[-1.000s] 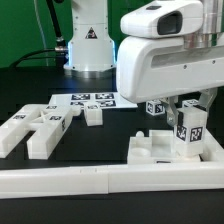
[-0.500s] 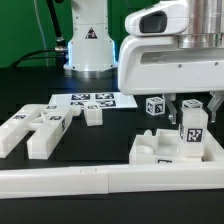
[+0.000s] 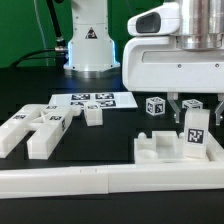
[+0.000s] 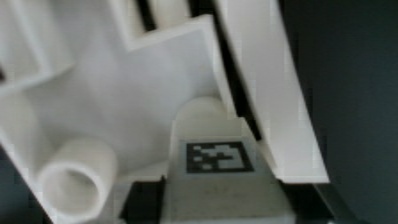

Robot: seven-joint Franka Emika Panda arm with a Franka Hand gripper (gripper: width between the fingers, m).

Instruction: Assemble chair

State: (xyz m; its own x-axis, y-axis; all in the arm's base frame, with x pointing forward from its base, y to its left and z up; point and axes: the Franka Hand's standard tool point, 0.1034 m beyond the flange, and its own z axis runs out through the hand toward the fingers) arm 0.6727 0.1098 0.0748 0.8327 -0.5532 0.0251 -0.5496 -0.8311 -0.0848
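In the exterior view, an upright white chair post (image 3: 195,133) with a black-and-white tag stands on the chair slab (image 3: 158,150) at the exterior view's right. My gripper (image 3: 193,112) is shut on the top of the post. In the wrist view, the tagged post (image 4: 219,150) fills the space between the dark fingers (image 4: 146,200) of my gripper (image 4: 217,197). It rests against the white slab (image 4: 107,90), next to a round socket (image 4: 71,186).
Several loose white chair parts (image 3: 30,128) lie at the exterior view's left, with a small block (image 3: 93,115) beside them. A tagged cube (image 3: 155,105) sits behind the slab. The marker board (image 3: 95,100) lies near the arm's base (image 3: 88,45). A long white rail (image 3: 100,181) runs along the front.
My gripper has shifted a little toward the exterior view's right with the post in it. The slab has slid slightly the same way.
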